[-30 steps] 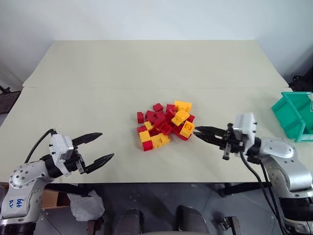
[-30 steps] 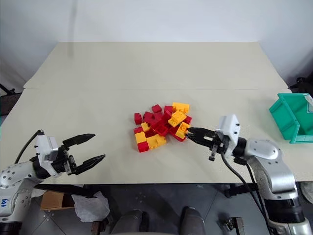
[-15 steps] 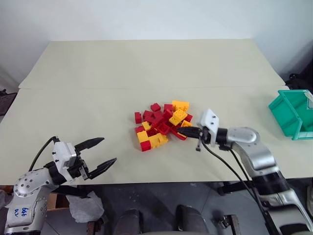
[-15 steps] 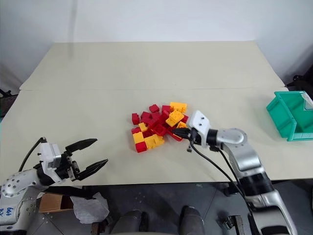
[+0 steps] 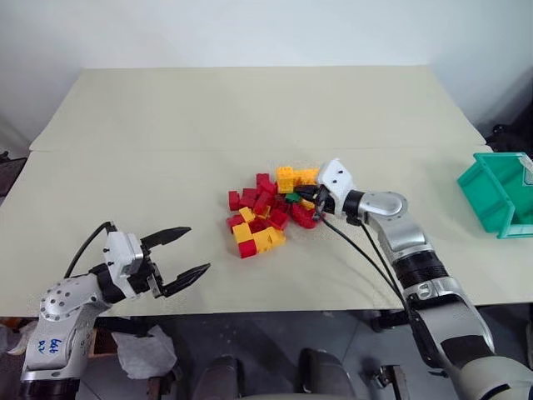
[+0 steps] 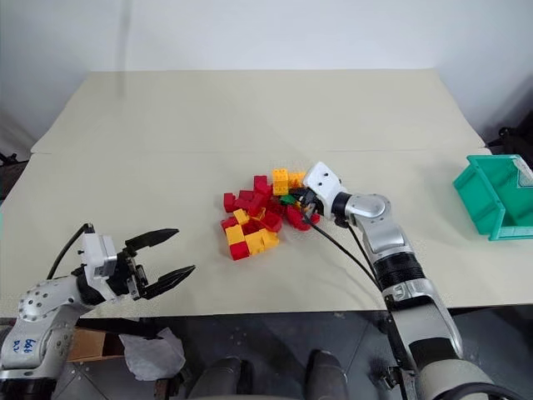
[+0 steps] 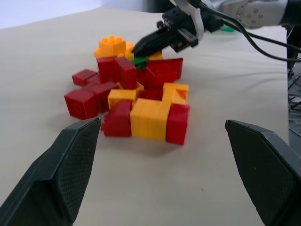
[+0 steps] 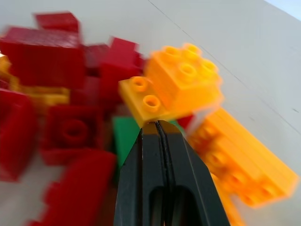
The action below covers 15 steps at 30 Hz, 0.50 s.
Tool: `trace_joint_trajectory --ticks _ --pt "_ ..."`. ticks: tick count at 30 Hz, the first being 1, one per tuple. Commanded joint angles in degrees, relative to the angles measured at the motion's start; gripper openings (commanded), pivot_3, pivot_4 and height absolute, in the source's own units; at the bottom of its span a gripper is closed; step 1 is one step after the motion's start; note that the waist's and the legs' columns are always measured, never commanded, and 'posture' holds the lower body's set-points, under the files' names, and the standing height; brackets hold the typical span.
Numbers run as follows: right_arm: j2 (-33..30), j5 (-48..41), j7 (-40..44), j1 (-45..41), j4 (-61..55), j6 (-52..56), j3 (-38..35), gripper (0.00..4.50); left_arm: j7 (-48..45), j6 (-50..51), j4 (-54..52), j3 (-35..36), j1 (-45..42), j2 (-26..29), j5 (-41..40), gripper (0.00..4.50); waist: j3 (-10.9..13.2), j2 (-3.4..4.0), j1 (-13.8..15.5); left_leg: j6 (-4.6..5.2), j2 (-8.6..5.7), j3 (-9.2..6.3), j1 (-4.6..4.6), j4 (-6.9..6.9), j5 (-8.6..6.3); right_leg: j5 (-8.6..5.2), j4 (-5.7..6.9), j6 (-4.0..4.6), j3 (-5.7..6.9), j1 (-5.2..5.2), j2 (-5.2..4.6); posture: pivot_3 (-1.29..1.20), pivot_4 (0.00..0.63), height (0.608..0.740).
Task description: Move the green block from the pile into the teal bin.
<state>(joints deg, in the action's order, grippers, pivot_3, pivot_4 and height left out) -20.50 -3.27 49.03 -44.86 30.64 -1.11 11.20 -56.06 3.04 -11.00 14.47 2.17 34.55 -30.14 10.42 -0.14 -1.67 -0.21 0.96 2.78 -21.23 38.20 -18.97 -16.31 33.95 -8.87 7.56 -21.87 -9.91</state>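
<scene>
The pile (image 5: 265, 215) of red and yellow-orange bricks lies at the table's middle. The green block (image 5: 291, 197) peeks out near the pile's right side, partly covered by yellow bricks; it also shows as a green patch (image 8: 123, 135) in the right wrist view. My right gripper (image 5: 305, 195) is shut with nothing in it. Its tips are pushed into the pile, right beside the green block (image 7: 139, 60) and under a yellow brick (image 8: 181, 82). My left gripper (image 5: 198, 250) hangs open near the table's front left edge, well apart from the pile. The teal bin (image 5: 485, 197) stands at the far right edge.
The beige table (image 5: 250, 117) has bare room behind and on both sides of the pile. A seam (image 5: 125, 151) runs across it. A cable (image 5: 366, 258) trails along my right arm over the front of the table.
My right gripper has pushed further into the pile from the right, shoving yellow bricks back and uncovering the green block. The left gripper has moved slightly to the right, still open.
</scene>
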Motion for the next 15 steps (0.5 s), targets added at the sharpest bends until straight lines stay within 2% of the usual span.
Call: trace_joint_trajectory --ticks 1,9,15 --pt "1.54 0.33 2.30 0.68 -5.64 -0.06 2.22 0.02 -0.15 -0.31 -1.18 -0.08 -0.62 -0.04 -0.56 4.50 0.01 0.02 -0.16 -0.01 0.01 0.01 0.00 0.00 0.00 0.00 0.00 0.00 -0.01 -0.02 0.00 0.00 0.150 0.740" --pt "1.43 2.25 6.70 4.95 -14.65 3.30 7.53 0.02 0.03 -0.51 -0.66 0.22 -0.82 0.09 -0.37 4.50 0.01 0.02 0.11 -0.04 0.02 0.02 -0.02 0.01 -0.02 0.00 0.04 0.00 -0.05 -0.07 0.02 0.00 0.150 0.740" --pt "1.13 1.28 6.20 4.21 -15.87 5.81 5.20 0.02 0.50 -0.48 -1.24 0.25 -0.24 -0.07 -0.32 4.50 0.02 0.03 0.06 -0.05 0.03 0.02 -0.02 0.00 -0.02 0.00 0.06 0.00 -0.06 -0.09 0.02 0.00 0.150 0.740"
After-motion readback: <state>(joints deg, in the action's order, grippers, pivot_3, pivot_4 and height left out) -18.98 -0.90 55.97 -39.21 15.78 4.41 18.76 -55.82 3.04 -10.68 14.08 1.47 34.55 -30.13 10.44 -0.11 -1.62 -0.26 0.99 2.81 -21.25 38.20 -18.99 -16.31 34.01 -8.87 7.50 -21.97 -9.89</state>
